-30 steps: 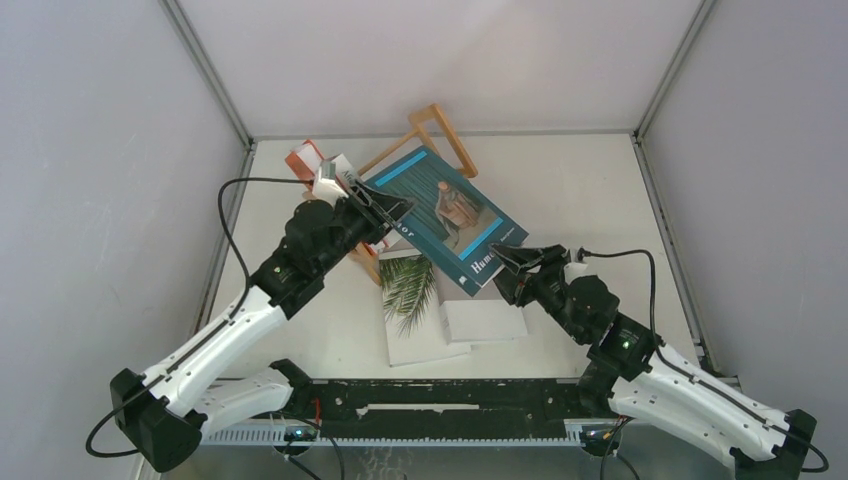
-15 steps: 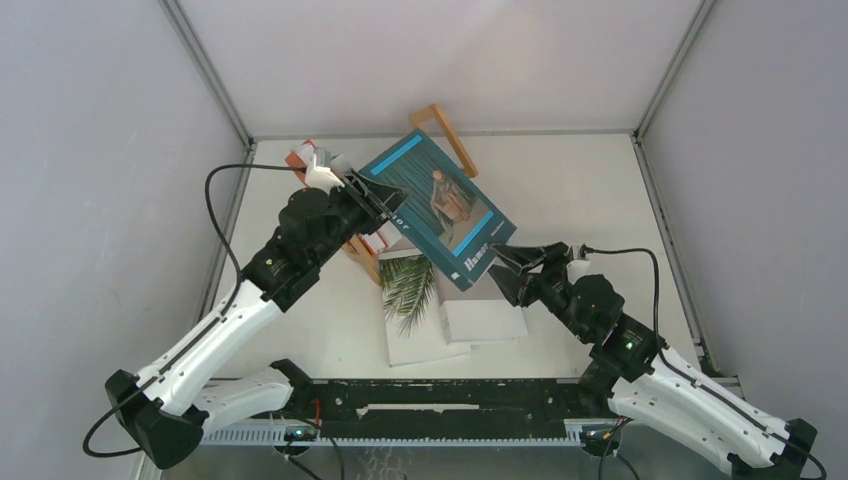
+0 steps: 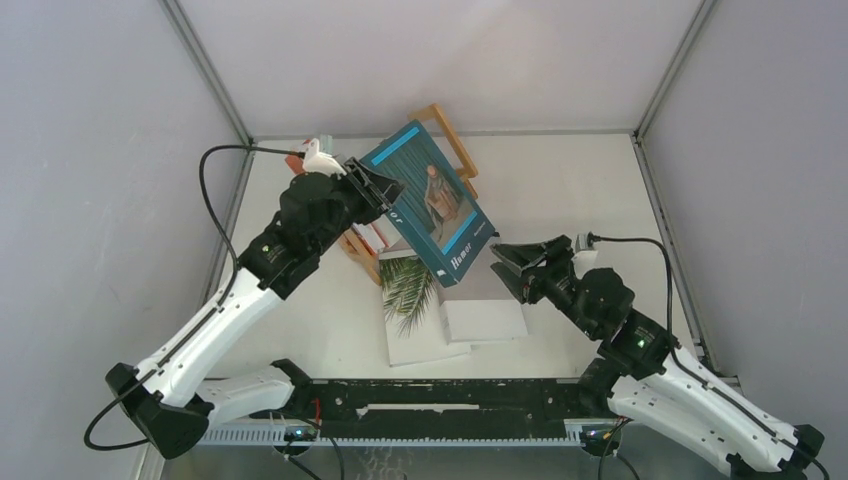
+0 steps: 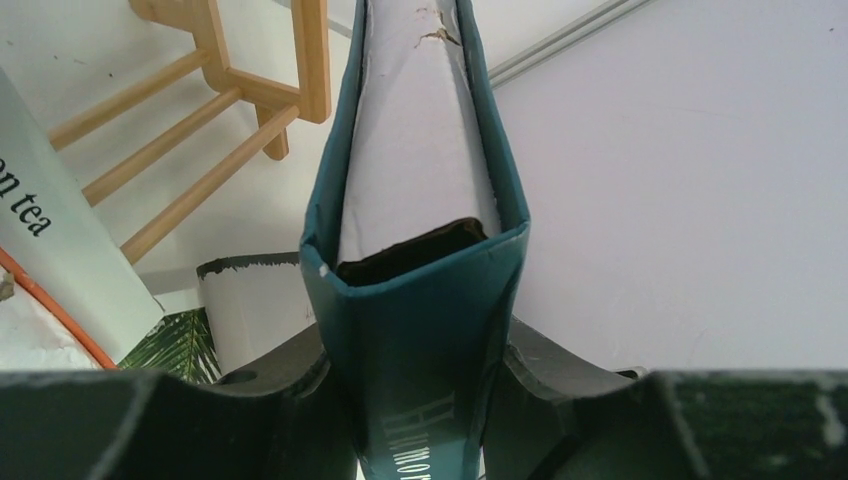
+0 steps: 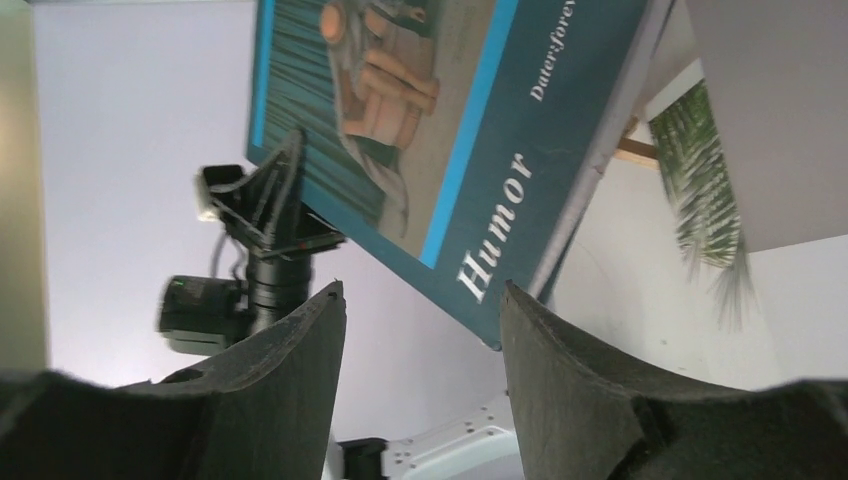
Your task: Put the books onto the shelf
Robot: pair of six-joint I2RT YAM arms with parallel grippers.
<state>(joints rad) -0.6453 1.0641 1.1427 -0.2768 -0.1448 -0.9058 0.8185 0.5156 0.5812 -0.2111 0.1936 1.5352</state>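
Humor book (image 3: 432, 205) hangs tilted in the air, left gripper (image 3: 383, 192) clamped on its spine, with the shelf (image 3: 446, 128) just behind it. Right gripper (image 3: 512, 262) is open and empty by its low corner.

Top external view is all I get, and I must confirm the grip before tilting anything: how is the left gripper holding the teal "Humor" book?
Observer: The left wrist view shows the left gripper shut on the teal "Humor" book at its spine, with one finger pressing each cover.
Operator: Is the right gripper helping?
Observer: No. In the right wrist view the right gripper is open and grips nothing. The book's front cover faces that camera.
Operator: What lies past the book?
Observer: In the left wrist view, the small light-wood slatted rack stands up and to the left of the book's far end. A white book lettered "tea" is at the left edge.
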